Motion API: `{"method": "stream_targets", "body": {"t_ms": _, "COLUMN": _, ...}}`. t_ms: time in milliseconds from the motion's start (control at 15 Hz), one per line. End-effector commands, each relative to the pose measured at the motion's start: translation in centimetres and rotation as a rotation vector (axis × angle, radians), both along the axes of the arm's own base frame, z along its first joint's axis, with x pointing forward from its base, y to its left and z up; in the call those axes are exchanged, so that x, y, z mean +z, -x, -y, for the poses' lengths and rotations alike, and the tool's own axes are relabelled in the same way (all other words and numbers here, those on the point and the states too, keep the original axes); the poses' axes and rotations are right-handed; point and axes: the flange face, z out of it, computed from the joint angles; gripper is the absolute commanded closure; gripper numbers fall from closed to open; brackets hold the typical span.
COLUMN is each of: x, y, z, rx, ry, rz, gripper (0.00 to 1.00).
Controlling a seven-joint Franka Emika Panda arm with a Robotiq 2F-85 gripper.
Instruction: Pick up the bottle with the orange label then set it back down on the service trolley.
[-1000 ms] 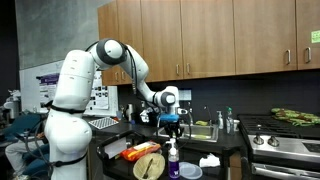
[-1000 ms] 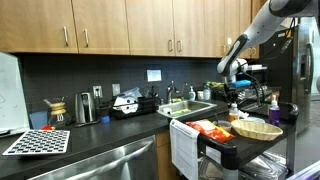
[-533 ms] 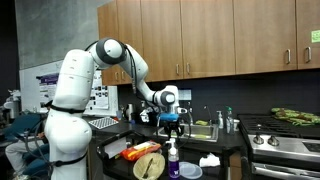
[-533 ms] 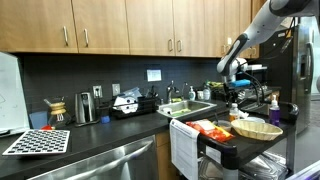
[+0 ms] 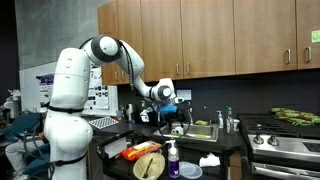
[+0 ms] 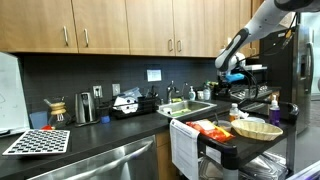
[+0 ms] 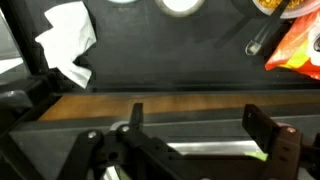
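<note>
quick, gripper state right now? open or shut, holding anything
gripper: open. The wrist view shows its fingers spread wide with nothing between them.

On the tabletop (image 5: 193, 152) I count one woven basket (image 5: 148, 165), one orange snack bag (image 5: 134, 152), one purple spray bottle (image 5: 172, 157) and one crumpled white cloth (image 5: 209, 160). One sheet of paper (image 6: 184, 148) hangs at its side. The wrist view shows two round rims (image 7: 180, 5) at the top edge; what they are I cannot tell. There is one robot arm (image 5: 120, 55), and its one hand (image 7: 198, 118) has two fingers (image 7: 262, 125).
</note>
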Motion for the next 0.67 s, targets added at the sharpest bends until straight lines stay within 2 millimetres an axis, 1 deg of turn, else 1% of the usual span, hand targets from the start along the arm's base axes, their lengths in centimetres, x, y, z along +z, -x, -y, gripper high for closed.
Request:
{"method": "stream_targets", "body": {"t_ms": 0, "x": 3.9, "y": 0.4, "z": -1.4, "rx": 0.055, "ry": 0.054, "rz": 0.067, "gripper": 0.0}}
{"method": "stream_targets", "body": {"t_ms": 133, "x": 3.9, "y": 1.5, "z": -1.0, "rx": 0.033, "ry": 0.057, "rz": -0.018, "gripper": 0.0}}
{"method": "stream_targets", "body": {"t_ms": 267, "x": 3.2, "y": 2.4, "z": -0.2, "rx": 0.02, "ry": 0.043, "rz": -0.111, "gripper": 0.0}}
{"method": "stream_targets", "body": {"t_ms": 400, "x": 2.1, "y": 3.3, "z": 0.8, "rx": -0.009, "ry": 0.033, "rz": -0.203, "gripper": 0.0}}
{"method": "stream_targets", "body": {"t_ms": 600, "x": 0.4, "y": 4.3, "z": 1.4, "rx": 0.002, "ry": -0.017, "rz": -0.276, "gripper": 0.0}}
